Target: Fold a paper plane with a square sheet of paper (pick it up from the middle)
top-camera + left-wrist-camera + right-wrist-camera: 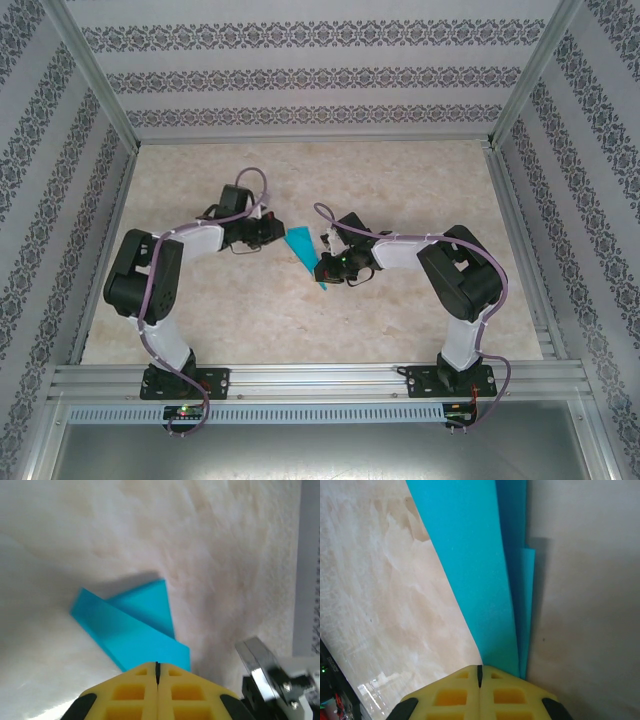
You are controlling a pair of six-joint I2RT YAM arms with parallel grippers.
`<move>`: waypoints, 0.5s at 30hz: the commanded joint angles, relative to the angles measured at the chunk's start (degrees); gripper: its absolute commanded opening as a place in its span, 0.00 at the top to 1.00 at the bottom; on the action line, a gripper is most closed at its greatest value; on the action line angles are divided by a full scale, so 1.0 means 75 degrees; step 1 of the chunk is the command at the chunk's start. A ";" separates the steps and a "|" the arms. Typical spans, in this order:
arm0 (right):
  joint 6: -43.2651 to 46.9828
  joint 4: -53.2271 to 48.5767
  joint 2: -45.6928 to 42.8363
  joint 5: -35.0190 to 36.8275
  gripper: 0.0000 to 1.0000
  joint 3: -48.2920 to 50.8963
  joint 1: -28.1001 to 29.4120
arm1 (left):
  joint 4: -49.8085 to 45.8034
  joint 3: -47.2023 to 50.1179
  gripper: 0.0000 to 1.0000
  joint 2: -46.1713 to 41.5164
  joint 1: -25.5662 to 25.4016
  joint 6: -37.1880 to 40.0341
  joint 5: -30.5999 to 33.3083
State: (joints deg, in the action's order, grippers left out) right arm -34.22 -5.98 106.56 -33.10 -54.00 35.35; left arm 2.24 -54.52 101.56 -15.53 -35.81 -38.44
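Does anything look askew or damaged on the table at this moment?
No spill or tear shows. The folded teal paper is held by the right pincer alone; the left pincer is shut and empty. Its layers do not line up, and one flap sticks out at an angle.

Left arm [150, 275]: elbow folded out to its own left, forearm reaching inward, wrist turned so the left gripper [157, 666] points toward the right one. Its yellow fingers [125, 692] are pressed flush, with only a hairline seam between the tips, which hold nothing. Right arm [460, 270]: mirror pose, elbow out to its own right, forearm inward. The right gripper [480, 669] has its fingers [515, 695] clamped together, the paper's narrow end caught at the tips. The two grippers face each other, near but apart.
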 commanded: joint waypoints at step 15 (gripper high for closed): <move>-0.0062 -0.1465 0.0462 0.0482 1.00 0.0394 0.0042 | 0.0249 -0.0058 0.99 0.1250 -0.1187 -0.0054 -0.0281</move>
State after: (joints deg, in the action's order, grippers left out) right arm -34.35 -6.09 106.56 -33.10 -54.00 35.35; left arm 6.02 -53.74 109.62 -24.25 -37.54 -41.56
